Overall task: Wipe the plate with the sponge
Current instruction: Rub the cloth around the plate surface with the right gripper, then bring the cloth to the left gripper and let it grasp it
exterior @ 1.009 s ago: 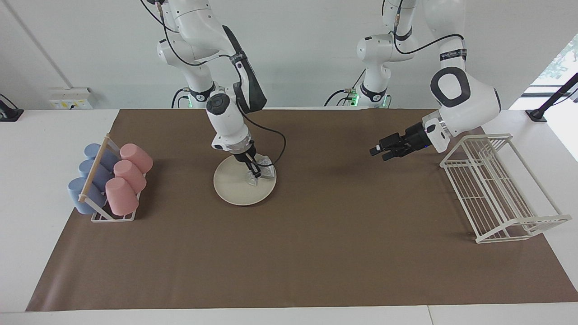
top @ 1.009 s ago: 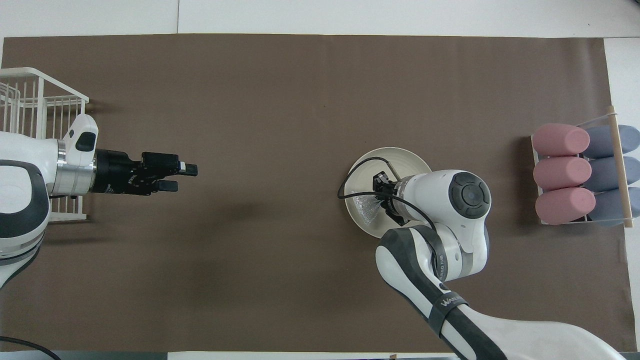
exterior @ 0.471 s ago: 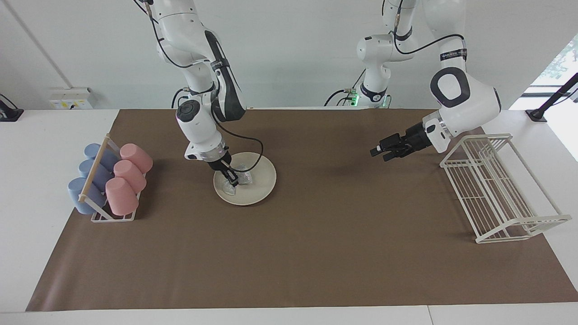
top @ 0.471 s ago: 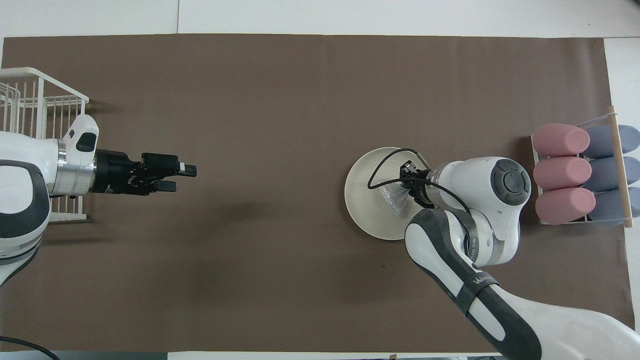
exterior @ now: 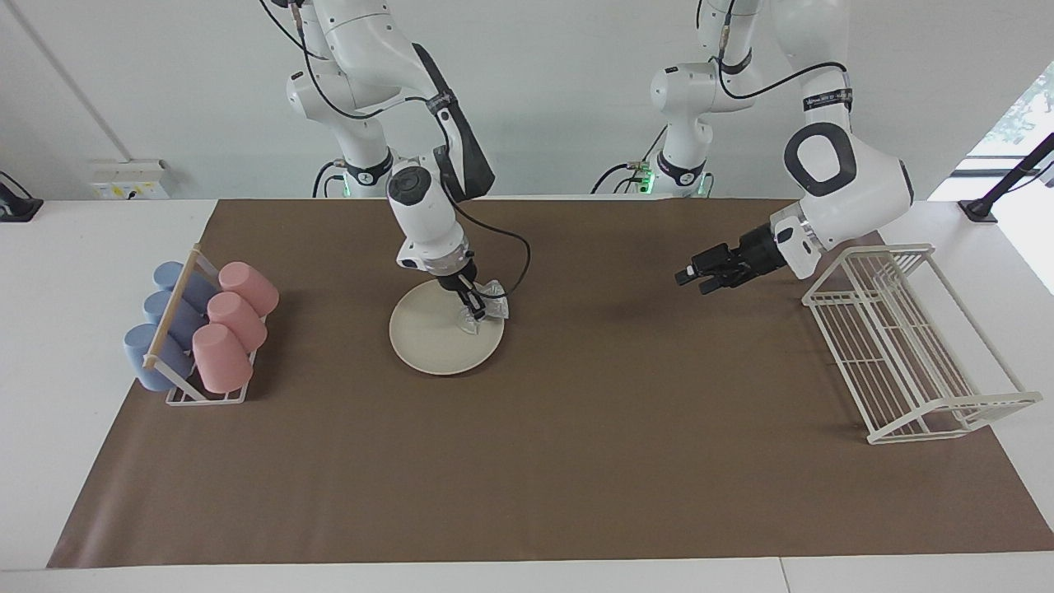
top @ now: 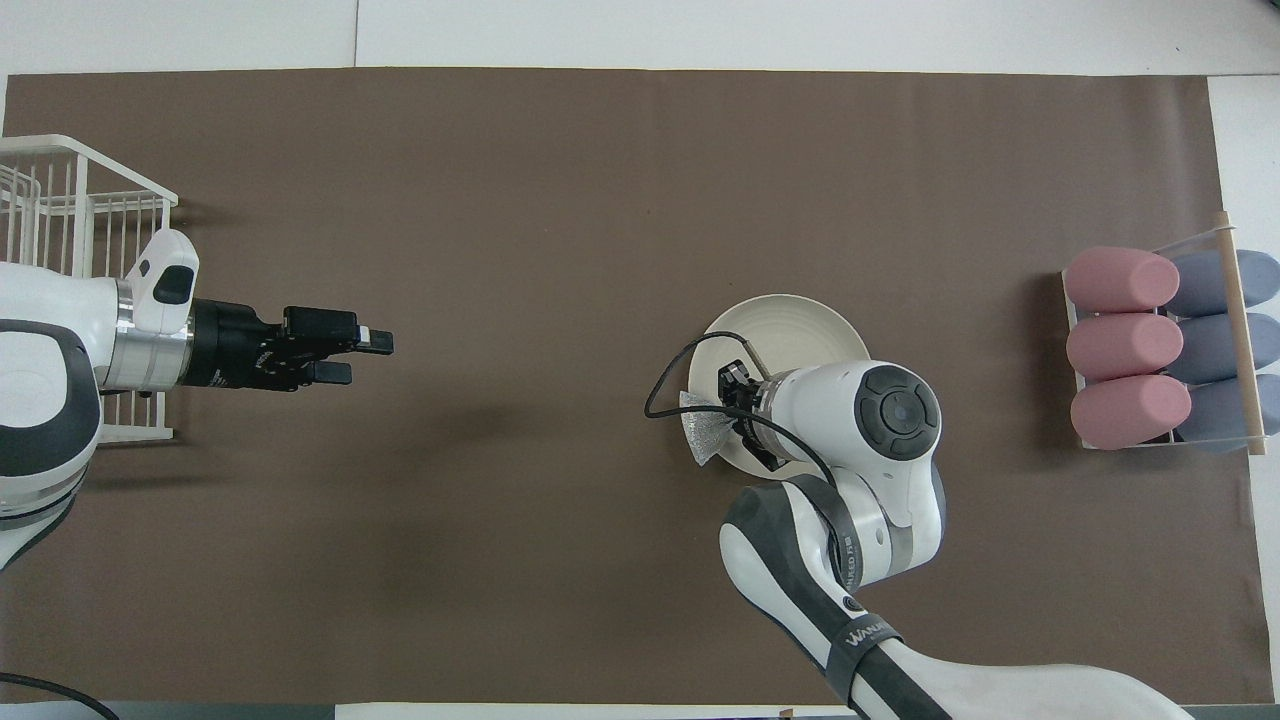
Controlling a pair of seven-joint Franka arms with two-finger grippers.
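Note:
The cream-white plate (exterior: 428, 339) (top: 795, 328) lies flat on the brown mat, toward the right arm's end of the table. My right gripper (exterior: 473, 311) (top: 738, 425) reaches down onto it, shut on the silvery mesh sponge (exterior: 494, 307) (top: 703, 436). The sponge presses on the plate's edge toward the left arm's end and hangs a little over the rim. The right arm's wrist hides part of the plate in the overhead view. My left gripper (exterior: 688, 279) (top: 362, 357) waits open and holds nothing, in the air over the mat beside the wire rack.
A rack of pink and blue cups (exterior: 202, 333) (top: 1160, 345) stands at the right arm's end of the table. A white wire dish rack (exterior: 906, 346) (top: 70, 210) stands at the left arm's end. The brown mat (exterior: 576, 461) covers the table between them.
The right gripper swept the sponge across the plate toward the cups and has come back to the edge toward the left arm's end. The left arm has not moved.

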